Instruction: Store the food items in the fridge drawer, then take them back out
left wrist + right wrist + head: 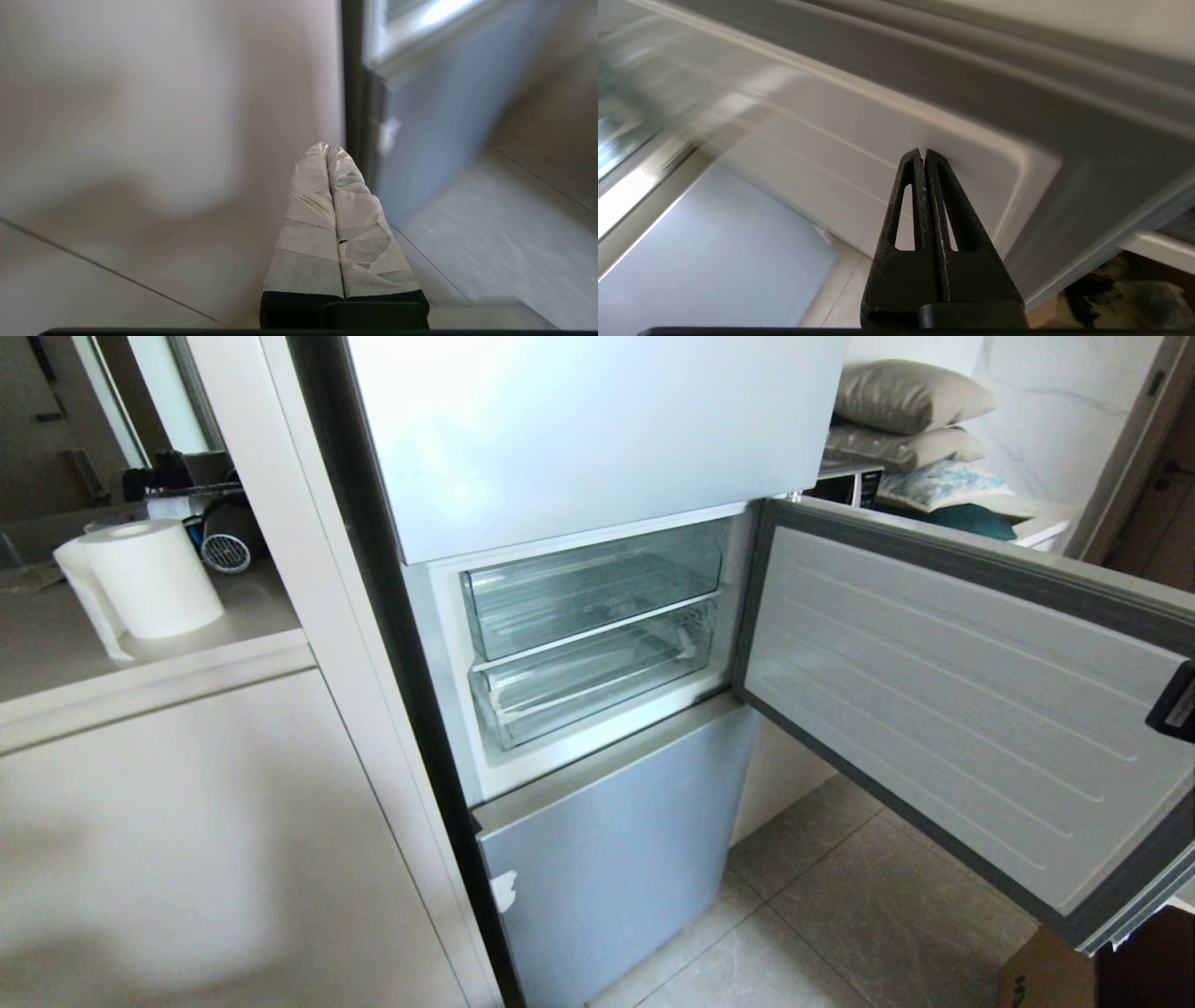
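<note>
Fridge (597,439) middle door (962,709) swung wide, fridge drawer (597,677) pushed in, left tool (328,151) pressed together beside fridge, right tool (922,156) pressed together near door's inner face

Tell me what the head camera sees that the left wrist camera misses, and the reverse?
Only the head view shows the two clear drawers, the upper bin and the lower fridge drawer, the swung-open middle door, a paper towel roll and stacked pillows. Only the left wrist view shows the left claw, its taped fingers pressed together and holding nothing. Both show the fridge's pale blue bottom front with its white tape scrap, the beige cabinet and the tiled floor.
</note>
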Tool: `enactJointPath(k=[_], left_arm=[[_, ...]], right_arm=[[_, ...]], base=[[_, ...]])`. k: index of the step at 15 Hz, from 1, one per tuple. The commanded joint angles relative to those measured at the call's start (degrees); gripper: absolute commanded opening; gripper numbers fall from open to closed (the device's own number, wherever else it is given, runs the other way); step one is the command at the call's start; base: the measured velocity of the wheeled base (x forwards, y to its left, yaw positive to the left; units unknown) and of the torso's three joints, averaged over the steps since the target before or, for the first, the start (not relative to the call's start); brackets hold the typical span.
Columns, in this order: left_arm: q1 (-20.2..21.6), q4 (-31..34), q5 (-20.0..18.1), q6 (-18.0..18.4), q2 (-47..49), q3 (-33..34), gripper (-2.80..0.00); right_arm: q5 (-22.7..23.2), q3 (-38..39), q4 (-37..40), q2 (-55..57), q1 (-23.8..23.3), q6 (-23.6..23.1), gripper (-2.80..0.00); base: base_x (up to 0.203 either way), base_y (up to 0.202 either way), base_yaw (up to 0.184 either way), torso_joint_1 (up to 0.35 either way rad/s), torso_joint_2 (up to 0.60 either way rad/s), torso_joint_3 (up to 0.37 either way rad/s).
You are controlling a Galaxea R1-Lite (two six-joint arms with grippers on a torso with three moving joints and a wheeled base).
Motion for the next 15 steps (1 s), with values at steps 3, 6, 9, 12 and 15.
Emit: enactJointPath(k=[3, 6, 9, 12, 15], left_arm=[[0.0, 0.2, -1.9, -2.1, -0.2, 8.2, -2.80], [1.4, 0.9, 1.1, -2.1, 0.4, 9.9, -2.80], [6.7, 2.5, 1.3, -0.2, -0.2, 9.3, -2.80], [7.5, 2.8, -4.9, 3.7, -10.2, 10.4, -2.80], [7.7, 3.1, -13.8, 3.4, -16.8, 12.4, -2.80]], right_arm=[[0.8, 1.0, -2.7, 4.6, -2.2, 0.2, -2.80], [2.2, 1.9, -4.1, 4.5, -2.2, -1.4, -2.80], [4.2, 2.5, -4.1, 4.7, -2.2, -1.6, -2.80], [11.9, 5.8, -5.2, 4.2, -2.1, -1.7, -2.80], [19.2, 14.5, -10.6, -1.1, -2.1, -2.0, -2.80]], base=[[0.000, 0.000, 0.000, 0.000, 0.00, 0.000], [0.000, 0.000, 0.000, 0.000, 0.00, 0.000], [0.000, 0.000, 0.000, 0.000, 0.00, 0.000], [0.000, 0.000, 0.000, 0.000, 0.00, 0.000], [0.000, 0.000, 0.000, 0.000, 0.00, 0.000]])
